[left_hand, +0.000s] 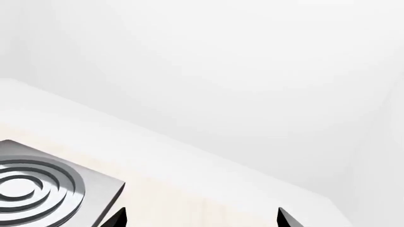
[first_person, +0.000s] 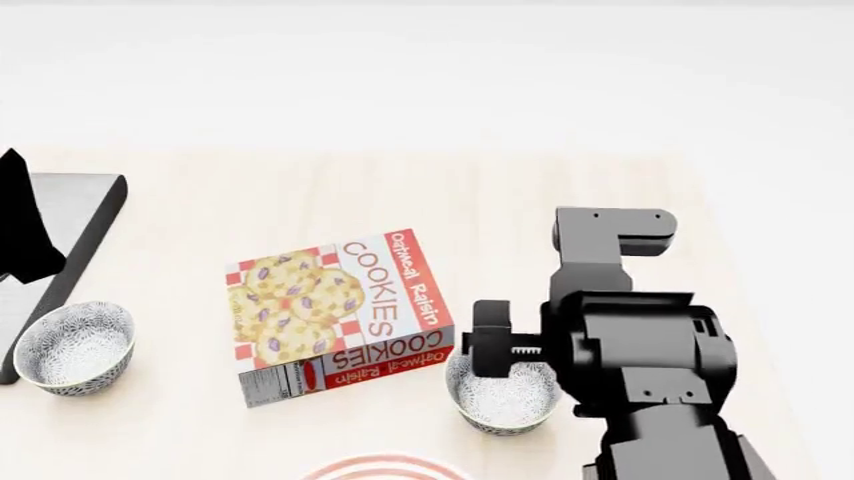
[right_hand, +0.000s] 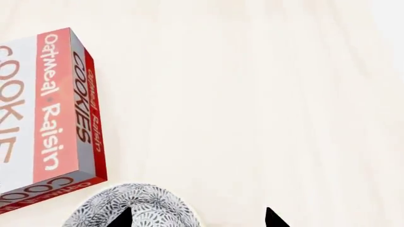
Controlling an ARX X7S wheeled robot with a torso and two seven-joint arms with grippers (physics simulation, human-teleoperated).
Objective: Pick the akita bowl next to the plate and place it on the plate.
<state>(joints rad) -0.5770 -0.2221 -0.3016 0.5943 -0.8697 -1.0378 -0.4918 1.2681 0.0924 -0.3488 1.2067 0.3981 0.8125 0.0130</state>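
Stovetop (left_hand: 38,187) w/ concentric grey rings fills the lower left of the left wrist view, resting on a pale counter (left_hand: 189,189) under a white wall. Left gripper (left_hand: 200,218) shows only two dark fingertips at the bottom edge, set wide apart w/ nothing between them, so it reads as spread open.

Head view: akita bowl (first_person: 501,400) sits lower centre, just right of the cookie box (first_person: 340,312), its right side hidden by the right arm (first_person: 641,370). Right gripper's fingers are hidden behind the arm's dark wrist body here. Red rings of the plate (first_person: 384,470) peek in at the bottom edge, just left of and below the bowl. Look-alike second bowl (first_person: 75,348) sits at far left, beside the stovetop edge.

Right wrist view: right gripper (right_hand: 198,218) fingertips stand apart at the bottom edge, open. The patterned bowl rim lies at bottom left, w/ one fingertip over it and the other over bare counter. Cookie box is upper left, near the bowl.
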